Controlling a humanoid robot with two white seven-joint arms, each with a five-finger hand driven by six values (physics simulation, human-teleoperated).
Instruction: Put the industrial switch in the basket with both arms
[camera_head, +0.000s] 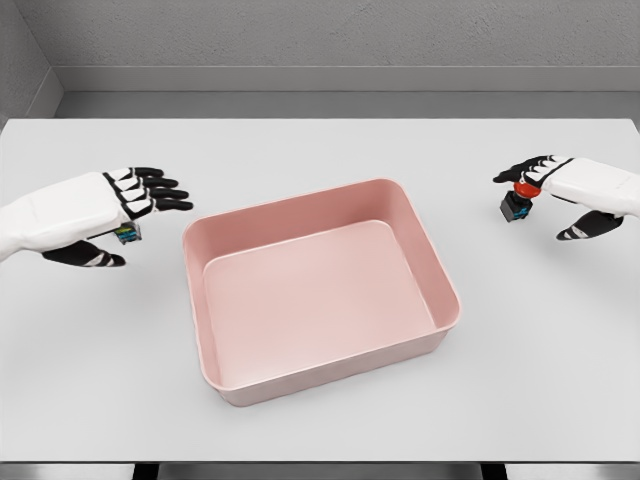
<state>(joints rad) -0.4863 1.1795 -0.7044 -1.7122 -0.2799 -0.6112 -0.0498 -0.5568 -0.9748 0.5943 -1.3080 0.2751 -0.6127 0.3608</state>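
Note:
A pink rectangular basket (440, 290) stands in the middle of the white table, with nothing in it. On the right, a small industrial switch (517, 203) with a red button and a dark body sits just under the fingertips of my right hand (536, 207); the fingers are stretched out and the thumb is held apart below. On the left, a second small switch part (127, 235), blue-green and mostly hidden, lies under the extended fingers of my left hand (142, 226), whose thumb points away underneath. I cannot tell whether either hand touches its object.
The white table (320, 150) stretches wide around the basket, with a grey wall behind its far edge. The near table edge runs along the bottom of the view.

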